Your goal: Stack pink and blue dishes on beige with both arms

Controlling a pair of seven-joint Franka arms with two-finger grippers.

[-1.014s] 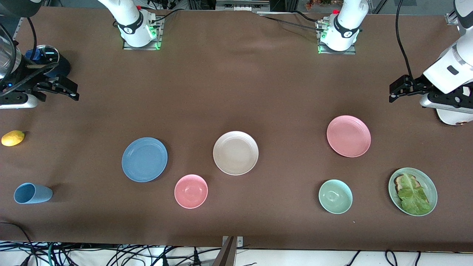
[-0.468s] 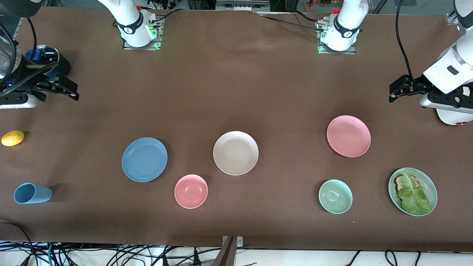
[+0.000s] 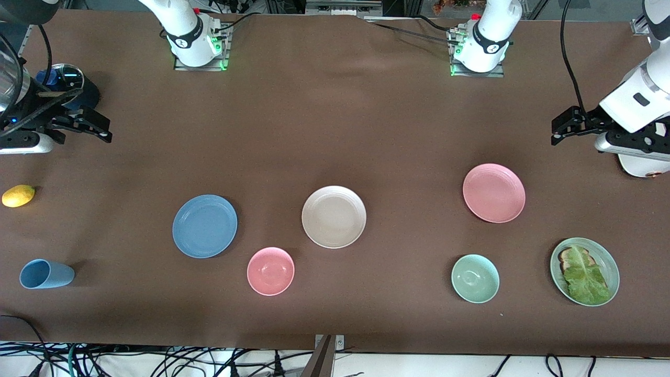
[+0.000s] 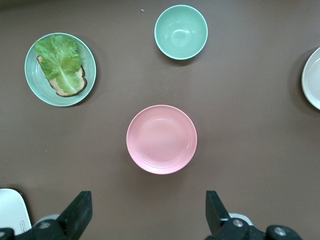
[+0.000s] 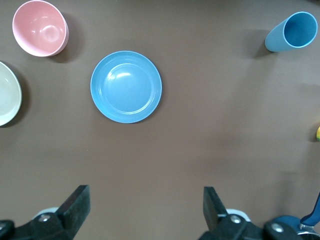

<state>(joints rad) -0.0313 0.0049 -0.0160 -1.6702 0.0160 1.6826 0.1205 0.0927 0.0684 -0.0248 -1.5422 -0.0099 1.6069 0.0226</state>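
Hovering with jaws spread and empty, the left claw [image 4: 145,212] sits above the pink plate [image 3: 493,192] and the right claw [image 5: 145,210] above the blue plate [image 3: 204,226]. Neither claw nor any dish has shifted since the earlier frames. Stacking is unstarted: the beige plate [image 3: 334,216] lies bare on the surface [image 3: 335,131] between them.

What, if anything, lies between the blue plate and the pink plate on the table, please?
The beige plate lies between the blue plate and the pink plate; otherwise only bare brown table, as the front view shows.
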